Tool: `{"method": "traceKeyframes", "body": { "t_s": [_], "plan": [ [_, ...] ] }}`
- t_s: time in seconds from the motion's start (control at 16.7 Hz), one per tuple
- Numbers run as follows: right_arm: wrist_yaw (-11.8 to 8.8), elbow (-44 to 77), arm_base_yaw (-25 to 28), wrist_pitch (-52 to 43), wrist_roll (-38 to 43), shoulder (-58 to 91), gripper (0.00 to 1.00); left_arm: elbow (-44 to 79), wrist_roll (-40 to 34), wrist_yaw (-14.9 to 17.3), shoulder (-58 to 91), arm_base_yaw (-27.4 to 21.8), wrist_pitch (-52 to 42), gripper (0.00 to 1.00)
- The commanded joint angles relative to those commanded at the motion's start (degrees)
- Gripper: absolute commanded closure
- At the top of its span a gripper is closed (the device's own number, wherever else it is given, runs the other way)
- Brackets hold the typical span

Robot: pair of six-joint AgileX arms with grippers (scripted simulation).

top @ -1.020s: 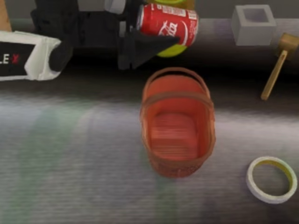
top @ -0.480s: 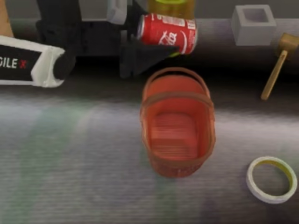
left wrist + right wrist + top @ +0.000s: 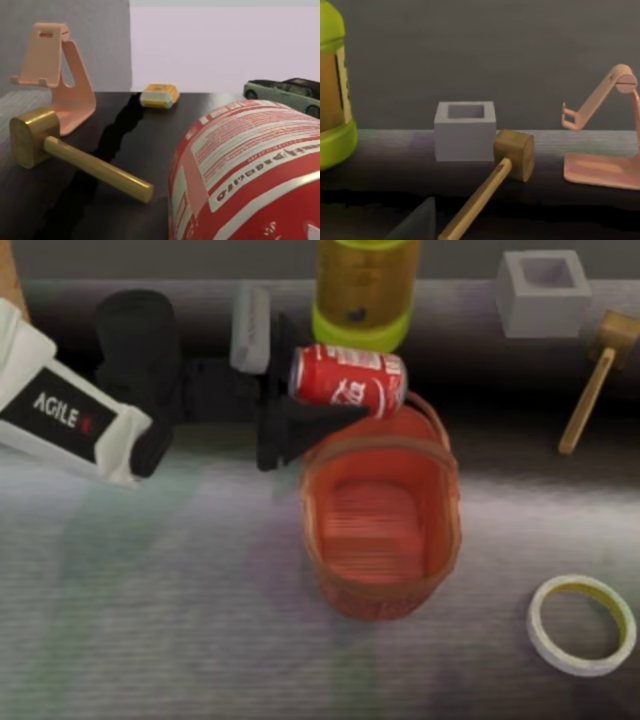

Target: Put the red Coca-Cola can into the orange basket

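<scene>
My left gripper (image 3: 300, 405) is clamped on the red Coca-Cola can (image 3: 348, 379), can lying on its side, silver top toward the top view's left. Can sits up in the air over the far rim of the orange basket (image 3: 440, 530), overlapping the rim and the end of the arched handle; not inside the basket. Dark fingers (image 3: 300, 430) run along the can's near side, tips reaching toward the basket's left rim. Left arm comes in from the table's left.

Left wrist view: can label fills the near corner (image 3: 250, 170), with the wooden mallet (image 3: 75, 157), a pink phone stand (image 3: 60, 75), a small yellow-orange block (image 3: 160, 95) and a toy car (image 3: 287, 92) beyond.

Gold bottle with yellow-green band (image 3: 365, 285) stands just behind the can at the far edge. Grey square cup (image 3: 543, 290) far right, mallet beside it. White tape ring (image 3: 580, 625) near right, well apart from the basket.

Right gripper: cannot tell; right arm not visible from above, its wrist camera faces the cup and mallet
</scene>
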Motion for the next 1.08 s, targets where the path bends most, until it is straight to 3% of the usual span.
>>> {"method": "traceKeyframes", "body": {
  "t_s": [0.18,0.96,1.08],
  "plan": [
    [0.0,0.0,0.0,0.0,0.0,0.0,0.00,0.0,0.0,0.0,0.0,0.0,0.0,1.00],
    [0.0,0.0,0.0,0.0,0.0,0.0,0.00,0.0,0.0,0.0,0.0,0.0,0.0,0.02],
    [0.0,0.0,0.0,0.0,0.0,0.0,0.00,0.0,0.0,0.0,0.0,0.0,0.0,0.00]
  ]
}}
